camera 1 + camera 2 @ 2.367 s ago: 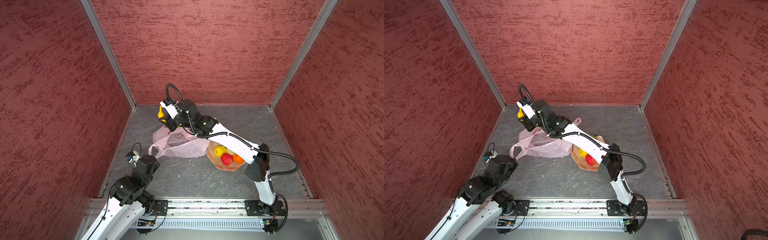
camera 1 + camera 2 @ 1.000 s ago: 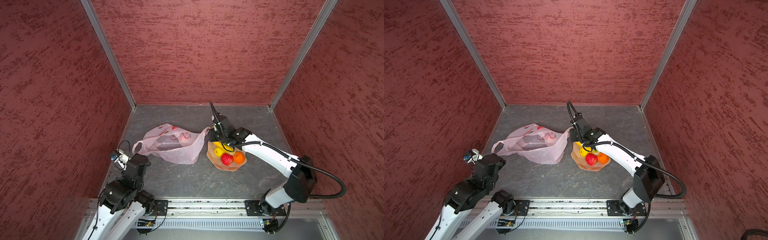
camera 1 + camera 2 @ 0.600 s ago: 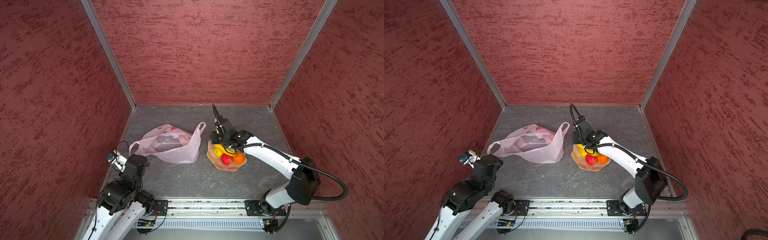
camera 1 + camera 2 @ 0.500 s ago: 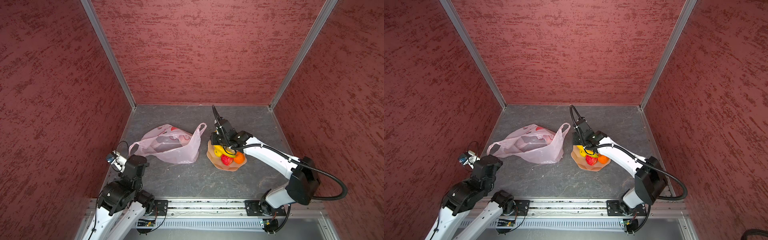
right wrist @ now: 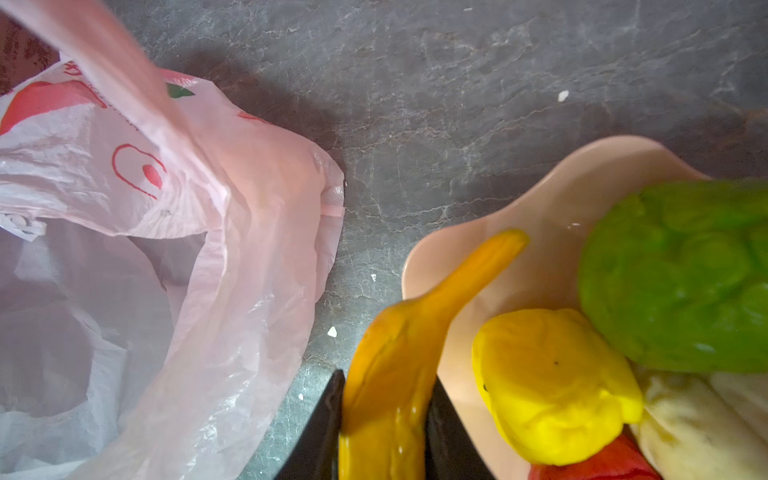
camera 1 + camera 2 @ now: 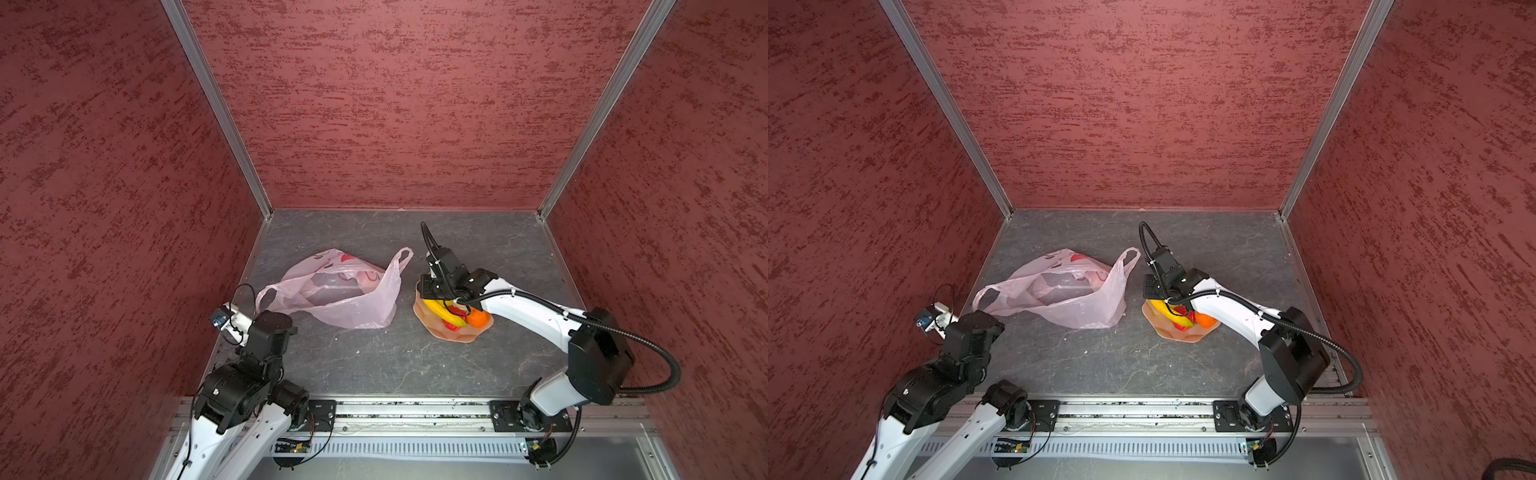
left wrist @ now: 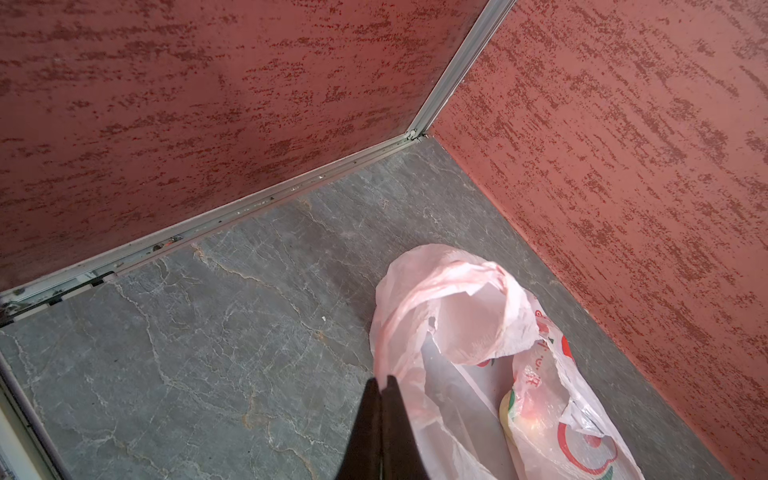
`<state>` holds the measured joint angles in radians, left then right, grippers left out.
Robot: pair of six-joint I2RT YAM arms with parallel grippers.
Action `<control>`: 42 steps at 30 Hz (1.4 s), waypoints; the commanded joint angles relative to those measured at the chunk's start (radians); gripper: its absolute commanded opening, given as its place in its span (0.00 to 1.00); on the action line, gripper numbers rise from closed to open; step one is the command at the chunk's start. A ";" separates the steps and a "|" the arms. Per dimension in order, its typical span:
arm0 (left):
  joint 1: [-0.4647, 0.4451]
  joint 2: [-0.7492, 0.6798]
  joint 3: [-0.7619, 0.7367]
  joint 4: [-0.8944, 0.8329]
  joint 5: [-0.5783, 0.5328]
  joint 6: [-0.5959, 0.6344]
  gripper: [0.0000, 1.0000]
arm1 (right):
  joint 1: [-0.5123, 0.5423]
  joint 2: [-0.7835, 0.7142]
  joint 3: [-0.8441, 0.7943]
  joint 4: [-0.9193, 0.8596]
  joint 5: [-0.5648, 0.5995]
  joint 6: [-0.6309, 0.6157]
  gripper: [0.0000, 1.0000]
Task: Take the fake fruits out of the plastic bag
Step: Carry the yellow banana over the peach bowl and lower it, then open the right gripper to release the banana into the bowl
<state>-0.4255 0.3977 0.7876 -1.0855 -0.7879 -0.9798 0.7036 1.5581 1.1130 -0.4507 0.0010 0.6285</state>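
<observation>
Right gripper (image 5: 386, 378), earlier over the bag (image 6: 353, 307), now clamps the smooth curved yellow banana (image 6: 436, 308) low over the wavy peach dish (image 6: 451, 336), long axis diagonal from bag-side rim toward orange ball (image 6: 478, 319); crinkly translucent bag lies beside dish, left gripper (image 7: 381, 379) pinched on its handle.

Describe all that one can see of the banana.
The banana is a long, curved toy fruit, deep yellow to orange, smooth and glossy like plastic. The right gripper is shut on its thick part, from both sides. Its thin stem end reaches over the rim of the peach dish, next to the yellow fruit; whether it touches them cannot be told. The plastic bag lies apart from it.
</observation>
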 commanded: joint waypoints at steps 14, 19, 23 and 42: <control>0.010 -0.025 -0.001 -0.028 0.009 -0.015 0.00 | 0.015 0.045 -0.042 0.057 -0.013 0.033 0.19; 0.011 -0.025 -0.003 -0.024 0.010 -0.012 0.00 | 0.019 0.051 -0.051 0.054 -0.009 0.040 0.22; 0.011 -0.028 -0.005 -0.022 0.014 -0.011 0.00 | 0.023 0.053 -0.062 0.049 -0.006 0.048 0.24; 0.011 -0.040 -0.004 -0.023 0.019 -0.007 0.00 | 0.035 0.047 -0.068 0.026 0.022 0.048 0.46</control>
<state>-0.4206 0.3710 0.7864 -1.1004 -0.7712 -0.9905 0.7296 1.6051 1.0443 -0.4156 -0.0109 0.6662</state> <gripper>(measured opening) 0.056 0.458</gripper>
